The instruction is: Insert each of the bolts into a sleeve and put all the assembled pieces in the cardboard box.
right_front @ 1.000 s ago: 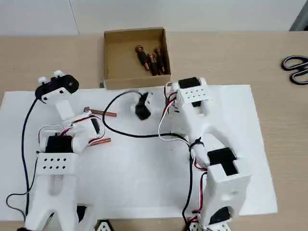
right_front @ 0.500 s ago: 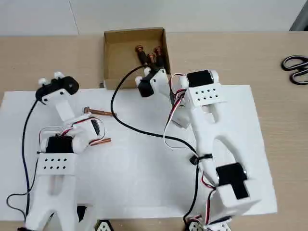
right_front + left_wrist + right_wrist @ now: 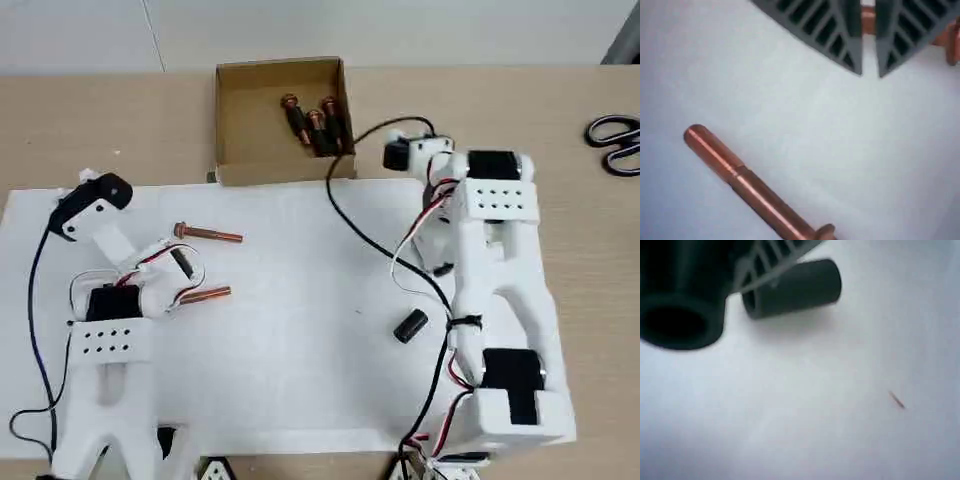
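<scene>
Left wrist view: the left gripper is empty above one loose bolt, its tips nearly meeting. The other loose bolt lies just beside it on the white sheet. Taking the sheet as a dial, one loose bolt is at nine o'clock, the other at ten, the sleeve at three and the cardboard box at twelve, with three assembled pieces inside. I cannot tell whether the right gripper is spread or closed.

The step in hand looks like fetching the sleeve. It should be taken mid-body, with the bore in line with the shank, then pushed straight. The bolts are smooth, shiny copper with flanged heads. The sleeve is a short, matte black tube. Both are round and likely to roll.
</scene>
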